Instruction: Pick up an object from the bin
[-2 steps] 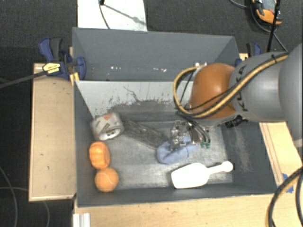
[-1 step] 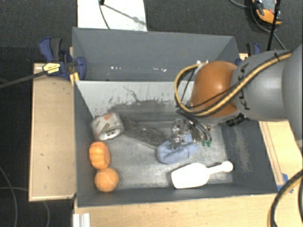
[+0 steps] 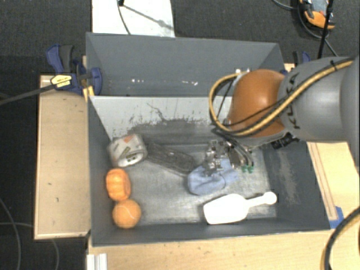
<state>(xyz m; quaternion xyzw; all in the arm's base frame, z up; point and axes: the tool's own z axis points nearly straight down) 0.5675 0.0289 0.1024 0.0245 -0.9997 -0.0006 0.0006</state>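
— Grey metal walls of the bin (image 3: 180, 66) enclose the floor on which everything lies. Which thing is being dealt with?

— A pale blue soft lump (image 3: 203, 183), lying just behind the white scoop (image 3: 228, 210) and close to its bowl. The tool (image 3: 217, 163) is seen low over the lump's far edge, also behind the scoop.

— Is the tool spread or pressed together?

— That cannot be told, as its tip is lost against the lump's folds. No hold is claimed.

— How is the step best done?

— It is judged that the lump's raised middle should be pinched rather than a loose fringe. A straight lift should follow, so that the scoop is not dragged. A dark flat piece (image 3: 171, 157) lies behind the scoop and to its left, and should be left untouched. The pumpkin (image 3: 118, 184) and ball (image 3: 127, 214), well to the scoop's left, need not be disturbed.
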